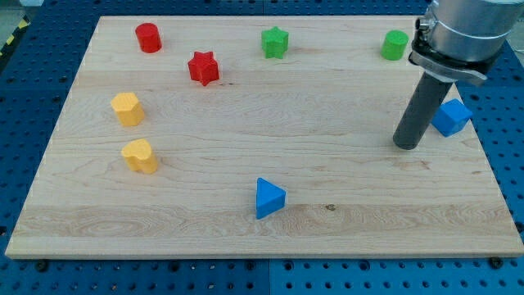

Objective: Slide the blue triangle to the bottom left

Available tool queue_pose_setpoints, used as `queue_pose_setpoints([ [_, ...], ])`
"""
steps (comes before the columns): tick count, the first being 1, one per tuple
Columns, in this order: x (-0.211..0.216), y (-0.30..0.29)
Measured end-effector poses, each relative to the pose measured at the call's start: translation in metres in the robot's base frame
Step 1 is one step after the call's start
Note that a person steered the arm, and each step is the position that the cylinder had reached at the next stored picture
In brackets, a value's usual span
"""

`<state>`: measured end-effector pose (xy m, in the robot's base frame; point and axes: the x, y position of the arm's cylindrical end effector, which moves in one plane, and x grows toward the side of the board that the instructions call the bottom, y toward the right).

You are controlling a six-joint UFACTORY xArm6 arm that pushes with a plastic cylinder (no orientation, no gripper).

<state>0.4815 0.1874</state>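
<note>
The blue triangle [268,198] lies on the wooden board [246,123] near the view's bottom, a little right of centre. My tip [405,145] rests on the board at the view's right, far to the right of and above the triangle. It stands just left of a blue cube [451,116], which the rod partly hides.
A red cylinder [148,38] and a red star [203,68] sit at the top left. A green star [275,42] and a green cylinder [395,45] sit along the top. Two yellow blocks [127,108] [140,156] sit at the left.
</note>
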Motion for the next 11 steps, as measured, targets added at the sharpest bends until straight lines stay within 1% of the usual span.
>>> queue_pose_setpoints([
  [2,0.084,-0.01],
  [3,0.084,-0.058],
  [5,0.084,-0.181],
  [6,0.084,-0.217],
  [7,0.084,-0.231],
  [8,0.084,-0.264],
  [9,0.084,-0.246],
  [10,0.099,-0.227],
  [11,0.101,-0.253],
])
